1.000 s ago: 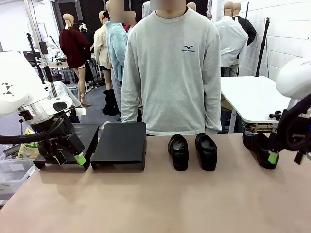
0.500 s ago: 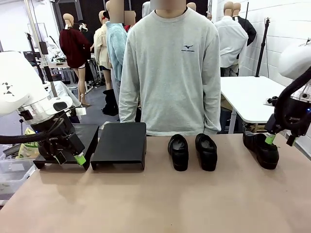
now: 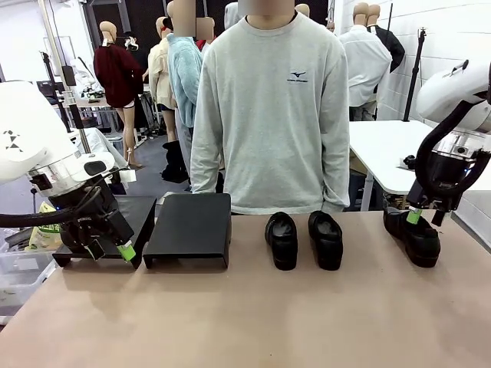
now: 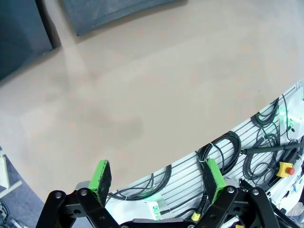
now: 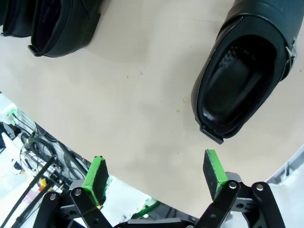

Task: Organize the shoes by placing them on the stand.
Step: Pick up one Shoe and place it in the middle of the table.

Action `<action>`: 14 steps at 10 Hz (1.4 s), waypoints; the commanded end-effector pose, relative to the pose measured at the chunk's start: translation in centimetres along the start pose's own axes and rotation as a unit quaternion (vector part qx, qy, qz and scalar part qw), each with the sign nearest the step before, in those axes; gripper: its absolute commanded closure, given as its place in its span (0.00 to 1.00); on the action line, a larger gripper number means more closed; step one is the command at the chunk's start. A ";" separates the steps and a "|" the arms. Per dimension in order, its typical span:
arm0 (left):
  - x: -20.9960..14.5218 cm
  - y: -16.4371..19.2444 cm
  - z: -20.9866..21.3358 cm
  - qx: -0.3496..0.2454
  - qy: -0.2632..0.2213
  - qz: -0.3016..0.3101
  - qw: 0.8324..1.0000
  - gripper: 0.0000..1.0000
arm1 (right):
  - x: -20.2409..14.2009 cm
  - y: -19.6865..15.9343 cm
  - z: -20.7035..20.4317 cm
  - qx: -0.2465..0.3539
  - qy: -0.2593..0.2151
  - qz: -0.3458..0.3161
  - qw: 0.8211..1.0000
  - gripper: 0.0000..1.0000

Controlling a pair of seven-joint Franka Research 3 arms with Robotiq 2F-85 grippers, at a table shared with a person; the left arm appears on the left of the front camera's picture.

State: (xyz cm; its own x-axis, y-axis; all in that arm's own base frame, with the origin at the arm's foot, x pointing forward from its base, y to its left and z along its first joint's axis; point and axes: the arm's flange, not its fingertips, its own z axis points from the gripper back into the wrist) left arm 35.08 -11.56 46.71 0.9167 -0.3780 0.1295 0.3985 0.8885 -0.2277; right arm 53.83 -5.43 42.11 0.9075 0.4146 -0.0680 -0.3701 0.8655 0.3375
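Two black shoes (image 3: 282, 240) (image 3: 326, 239) stand side by side at mid-table in front of the person. A third black shoe (image 3: 415, 237) sits at the far right. My right gripper (image 3: 424, 218) hovers open just above its heel. In the right wrist view that shoe (image 5: 240, 78) lies ahead with its opening showing, beyond my empty open right gripper (image 5: 154, 173), and the middle pair (image 5: 52, 23) is at the upper left. A low black stand (image 3: 189, 228) sits left of centre. My left gripper (image 3: 111, 250) hangs open beside it, and in its own view the left gripper (image 4: 156, 175) is over bare table.
A second black stand (image 3: 143, 211) sits partly behind my left gripper. The person (image 3: 270, 115) stands at the far edge, hands down. The table's near edge with cables (image 4: 247, 152) lies below the left wrist. The stand's dark corner (image 4: 118, 12) is at the top of that view.
My right arm has swung back from the table's right edge to above the right-hand shoe's heel. The left arm, the shoes and the stands have stayed put.
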 end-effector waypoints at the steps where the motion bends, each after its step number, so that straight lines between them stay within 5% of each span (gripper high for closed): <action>1: 0.0 -0.1 0.0 -0.001 0.000 0.001 1.000 0.00 | -0.1 0.0 -0.1 -0.002 -0.003 0.000 1.000 0.00; 4: 0.0 -0.1 0.0 -0.001 0.000 0.001 1.000 0.00 | 0.0 0.0 0.0 0.000 0.000 0.000 1.000 0.00; 7: 0.0 -0.1 0.0 -0.001 0.000 0.001 1.000 0.00 | 0.9 1.5 -0.8 0.036 -0.058 -0.024 0.997 0.00; 14: 0.0 -0.1 0.0 -0.001 0.000 0.001 1.000 0.00 | 1.6 1.6 -0.6 0.038 -0.040 -0.007 0.998 0.00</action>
State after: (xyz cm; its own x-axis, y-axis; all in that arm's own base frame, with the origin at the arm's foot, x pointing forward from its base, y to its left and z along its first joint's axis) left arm 35.08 -11.56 46.71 0.9167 -0.3781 0.1294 0.3986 0.8884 -0.2277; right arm 54.55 -3.37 41.96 0.9279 0.3728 0.0016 -0.3411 0.8471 0.4075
